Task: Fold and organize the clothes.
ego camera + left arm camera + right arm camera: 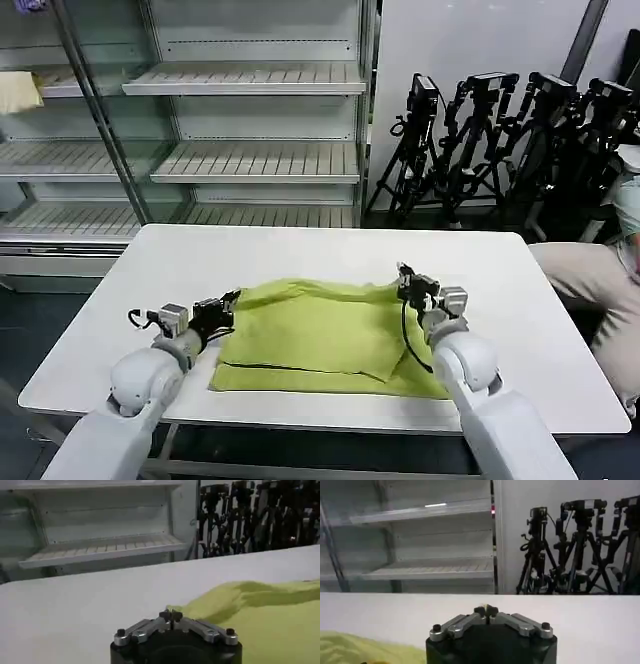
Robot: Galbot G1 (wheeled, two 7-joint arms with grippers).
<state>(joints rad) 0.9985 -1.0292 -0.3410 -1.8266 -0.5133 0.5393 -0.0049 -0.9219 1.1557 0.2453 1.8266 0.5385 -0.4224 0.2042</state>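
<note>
Two tools flank lime T-shirt (pixel 320 335), which lies partly folded mid-worktop (pixel 90 330). Left tool (pixel 228 305) at shirt's left edge, right tool (pixel 408 283) at far right corner. Both clenched on shirt's edges, holding them raised mid-fold.

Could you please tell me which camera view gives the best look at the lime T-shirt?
The head view: the whole T-shirt lies partly folded on the table. The left wrist view shows one rumpled edge, the right wrist view just a corner.
</note>
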